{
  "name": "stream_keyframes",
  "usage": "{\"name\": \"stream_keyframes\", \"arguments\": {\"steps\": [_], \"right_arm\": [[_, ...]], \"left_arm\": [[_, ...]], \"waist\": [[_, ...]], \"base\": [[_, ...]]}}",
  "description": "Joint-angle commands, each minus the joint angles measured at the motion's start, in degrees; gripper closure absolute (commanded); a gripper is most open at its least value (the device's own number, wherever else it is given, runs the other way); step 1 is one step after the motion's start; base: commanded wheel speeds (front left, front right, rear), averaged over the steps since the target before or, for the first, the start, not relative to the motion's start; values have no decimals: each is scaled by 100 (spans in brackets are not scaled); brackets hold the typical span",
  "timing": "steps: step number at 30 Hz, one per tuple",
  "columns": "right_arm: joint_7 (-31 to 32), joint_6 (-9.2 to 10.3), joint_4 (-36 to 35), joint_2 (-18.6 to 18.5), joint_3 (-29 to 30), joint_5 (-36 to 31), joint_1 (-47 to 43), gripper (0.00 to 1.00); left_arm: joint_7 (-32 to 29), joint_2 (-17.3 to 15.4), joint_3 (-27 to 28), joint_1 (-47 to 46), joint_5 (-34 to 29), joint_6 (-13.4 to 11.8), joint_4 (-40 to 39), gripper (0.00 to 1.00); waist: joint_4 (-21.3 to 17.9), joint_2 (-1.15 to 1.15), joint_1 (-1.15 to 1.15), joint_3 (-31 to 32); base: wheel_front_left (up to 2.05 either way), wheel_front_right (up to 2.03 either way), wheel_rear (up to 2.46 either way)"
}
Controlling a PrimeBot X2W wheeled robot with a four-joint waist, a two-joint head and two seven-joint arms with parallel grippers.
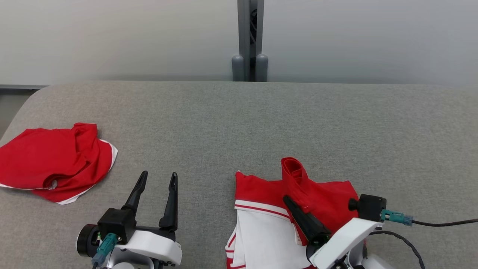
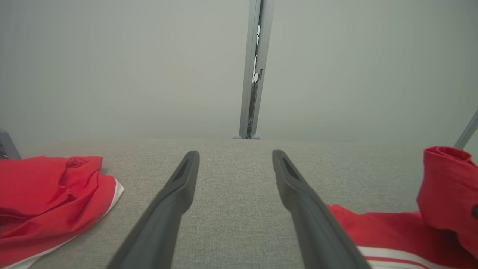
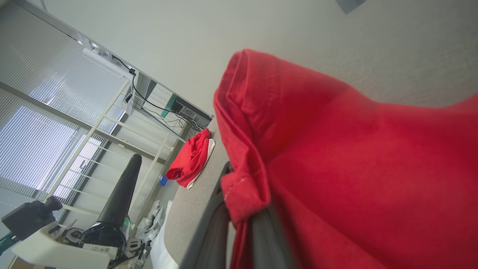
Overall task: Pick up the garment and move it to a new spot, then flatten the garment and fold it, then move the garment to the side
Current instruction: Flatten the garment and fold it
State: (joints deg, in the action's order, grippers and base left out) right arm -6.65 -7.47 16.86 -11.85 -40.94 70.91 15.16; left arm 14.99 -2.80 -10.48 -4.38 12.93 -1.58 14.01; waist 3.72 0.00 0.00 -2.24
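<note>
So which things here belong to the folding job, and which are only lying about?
In the job: red and white garment, pinched by the shut right gripper; open left gripper; grey table.
Lying about: crumpled red garment at the far left; grey post behind the table.

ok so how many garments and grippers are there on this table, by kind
garments: 2 (crumpled red garment, red and white garment)
grippers: 2 (left gripper, fingers apart; right gripper, fingers shut on the red and white garment)
total: 4
</note>
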Motion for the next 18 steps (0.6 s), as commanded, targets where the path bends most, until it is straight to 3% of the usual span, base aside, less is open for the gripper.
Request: {"name": "stream_keyframes", "arguments": {"steps": [1, 13, 14, 15, 18], "right_arm": [[-66, -5, 60, 45, -31, -21, 106, 100], [-120, -5, 614, 235, -407, -43, 323, 100], [-154, -5, 710, 256, -403, -47, 337, 66], [-145, -5, 779, 288, -401, -24, 359, 0], [-106, -5, 894, 347, -440, -12, 465, 0]], "left_arm": [[22, -20, -1, -121, -9, -6, 12, 0], [22, -21, -81, -236, 29, -50, -45, 0], [22, -21, -86, -251, 34, -59, -55, 0], [22, -20, -89, -269, 44, -63, -66, 0], [22, -21, -106, -307, 73, -89, -74, 0]], "waist": [[143, 0, 0, -127], [467, 0, 0, -370], [482, 0, 0, -389], [495, 0, 0, -407], [518, 0, 0, -448]], "base": [[0, 0, 0], [0, 0, 0], [0, 0, 0], [0, 0, 0], [0, 0, 0]]}}
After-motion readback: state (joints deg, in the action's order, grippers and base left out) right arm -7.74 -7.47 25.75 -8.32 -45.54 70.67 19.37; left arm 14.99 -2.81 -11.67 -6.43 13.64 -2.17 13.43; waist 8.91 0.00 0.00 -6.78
